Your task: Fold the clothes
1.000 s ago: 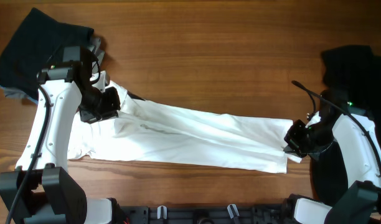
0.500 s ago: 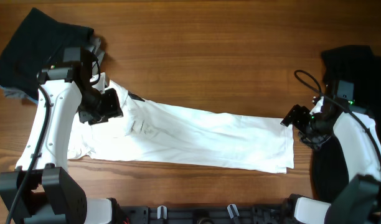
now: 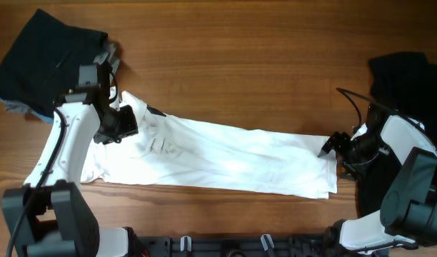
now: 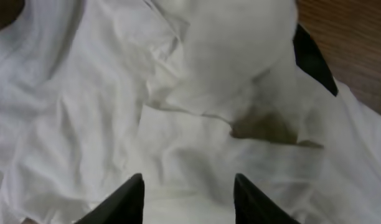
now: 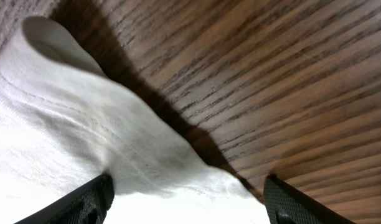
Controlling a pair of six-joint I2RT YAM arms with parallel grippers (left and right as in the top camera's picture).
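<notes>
The clothes in play are a white T-shirt (image 3: 233,160) lying as a long band across the table, with a black print (image 3: 156,111) at its upper left. My left gripper (image 3: 133,125) hovers over the shirt's rumpled left end. In the left wrist view its fingers (image 4: 136,186) stand apart over the white cloth (image 4: 84,93) and pinch nothing; the gripper (image 4: 188,180) is open. My right gripper (image 3: 328,144) sits at the shirt's right end. In the right wrist view it (image 5: 185,186) is wide open, with the shirt's hem (image 5: 66,124) lying loose between the fingers.
A black garment (image 3: 40,57) is heaped at the table's back left, with a grey-blue piece (image 3: 18,108) peeking from under it. Another black garment (image 3: 400,71) lies at the right, behind and under the right arm. Bare wood (image 3: 240,71) lies behind the shirt.
Both grippers have opened and let go of the shirt. Its right end has dropped flat, and the right gripper has come down and settled at that edge. The left arm has barely moved.
</notes>
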